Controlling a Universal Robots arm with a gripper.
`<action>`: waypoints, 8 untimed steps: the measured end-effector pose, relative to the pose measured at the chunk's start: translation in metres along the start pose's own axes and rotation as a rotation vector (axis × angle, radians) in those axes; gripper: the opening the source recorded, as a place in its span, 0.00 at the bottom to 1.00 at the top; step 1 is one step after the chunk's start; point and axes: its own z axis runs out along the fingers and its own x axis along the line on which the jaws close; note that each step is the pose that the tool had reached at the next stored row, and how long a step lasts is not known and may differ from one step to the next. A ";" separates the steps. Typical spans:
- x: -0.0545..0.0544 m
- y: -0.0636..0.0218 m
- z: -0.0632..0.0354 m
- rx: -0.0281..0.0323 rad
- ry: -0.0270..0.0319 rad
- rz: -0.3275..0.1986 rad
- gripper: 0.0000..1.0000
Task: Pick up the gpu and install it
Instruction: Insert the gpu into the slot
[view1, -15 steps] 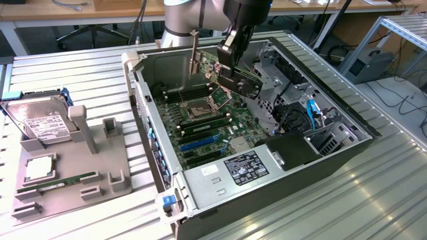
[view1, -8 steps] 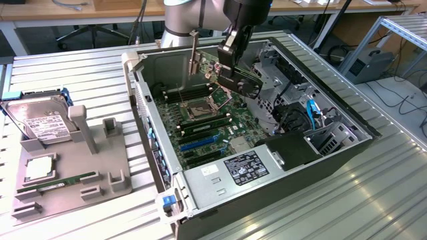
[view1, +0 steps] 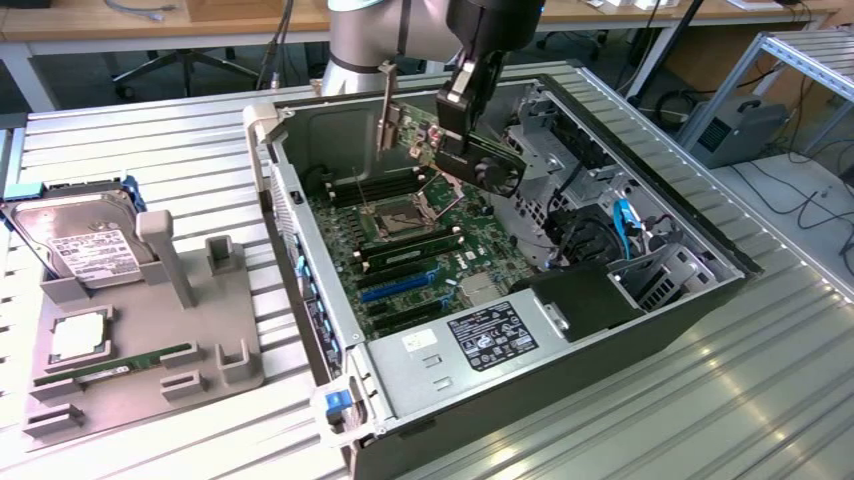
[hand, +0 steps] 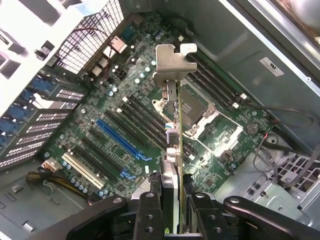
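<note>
The gpu (view1: 483, 166) is a thin dark card and hangs tilted inside the open computer case (view1: 694, 290), above the green motherboard (view1: 441, 240). Its pale metal bracket (view1: 388, 112) stands upright towards the case's far wall. My gripper (view1: 455, 128) comes down from above and is shut on the card's upper edge. The wrist view looks along the gpu (hand: 173, 135) edge-on, with the bracket (hand: 172, 64) at its far end and my black fingers (hand: 149, 212) pressed on both faces. Below the card lie the black expansion slots and a blue slot (hand: 118, 138); the card does not touch them.
On the exterior view's left a grey fixture (view1: 160, 390) holds a silver hard drive (view1: 83, 246), a processor (view1: 78, 336) and a green memory stick (view1: 115, 368). Inside the case are the CPU socket (view1: 396, 215), the power supply (view1: 487, 335) and the drive cage (view1: 587, 230).
</note>
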 end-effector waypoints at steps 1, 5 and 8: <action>0.000 0.0000 0.0000 -0.0001 0.0000 -0.002 0.27; 0.000 0.0000 0.0001 -0.0004 0.0001 -0.013 0.27; 0.000 0.0000 0.0000 -0.0005 0.0002 -0.020 0.27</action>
